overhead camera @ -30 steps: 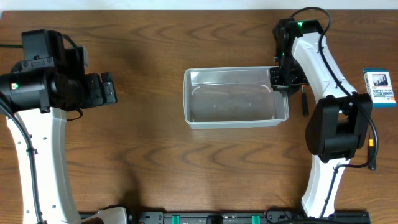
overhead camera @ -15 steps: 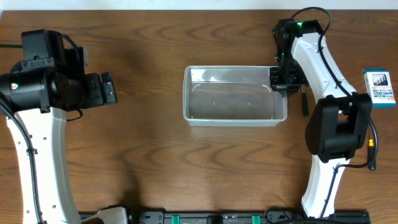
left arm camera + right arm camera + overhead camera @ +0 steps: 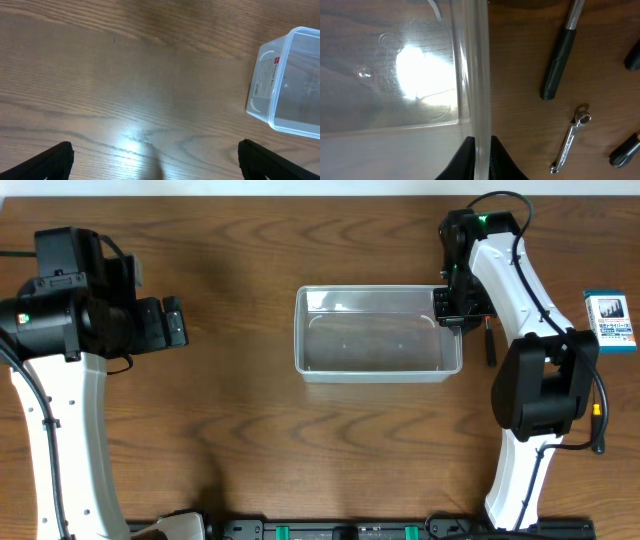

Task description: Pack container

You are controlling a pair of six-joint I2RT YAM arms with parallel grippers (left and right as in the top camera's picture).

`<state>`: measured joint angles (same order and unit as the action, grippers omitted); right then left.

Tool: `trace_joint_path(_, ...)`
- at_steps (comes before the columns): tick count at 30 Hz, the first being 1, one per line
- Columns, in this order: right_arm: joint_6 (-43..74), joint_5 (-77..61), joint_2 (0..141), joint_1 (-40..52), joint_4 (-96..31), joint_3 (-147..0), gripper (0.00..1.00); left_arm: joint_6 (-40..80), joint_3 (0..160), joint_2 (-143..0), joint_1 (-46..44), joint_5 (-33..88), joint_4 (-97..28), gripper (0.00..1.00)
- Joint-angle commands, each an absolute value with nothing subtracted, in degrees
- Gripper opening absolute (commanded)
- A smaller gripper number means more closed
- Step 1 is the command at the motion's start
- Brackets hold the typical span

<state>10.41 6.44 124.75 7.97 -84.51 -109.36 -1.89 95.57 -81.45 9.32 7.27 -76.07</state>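
Right gripper [image 3: 458, 312] is clamped on the right-hand rim of the clear rectangular plastic container [image 3: 372, 345]. Wrist view shows one finger on each side of the thin wall, jaws nearly together on it

Change over the last second: the container's outline shrank a touch, and its near edge and right corner pulled in. It now sits square on the brown wooden table [image 3: 250, 440]. That reads as the tub being levelled or set down after a slight lift at the gripped end. The arm barely moved and the grip is not released

Container is at table centre, between the arms, empty, nothing packed

Left gripper [image 3: 172, 323] is parked well to the left, fingers wide apart, holding nothing, unchanged

On the table just right of the container: black-handled screwdriver [image 3: 559, 60], small silver wrench [image 3: 569, 141], another dark handle [image 3: 626, 150] at the frame edge. Small blue and white box [image 3: 609, 319] sits further right

Judgement: positioning looks about done, next is to let go of the rim and go for the tools. Risks: the tub may drag when the jaws open, and the screwdriver lies close to the wall, so the approach is tight
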Motion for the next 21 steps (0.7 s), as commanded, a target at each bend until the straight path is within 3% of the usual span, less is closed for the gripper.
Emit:
trace_joint_path(1,8.3,7.8,124.0,7.2,-83.9,-108.6,0.1,-1.7,96.6,-81.6,9.6,6.8,-76.2,0.98)
trace_joint_path(21,10.3,8.3,124.0,7.1,-83.7,-108.6,0.09,-1.7,96.6,-81.6,9.6,6.8,-76.2,0.98)
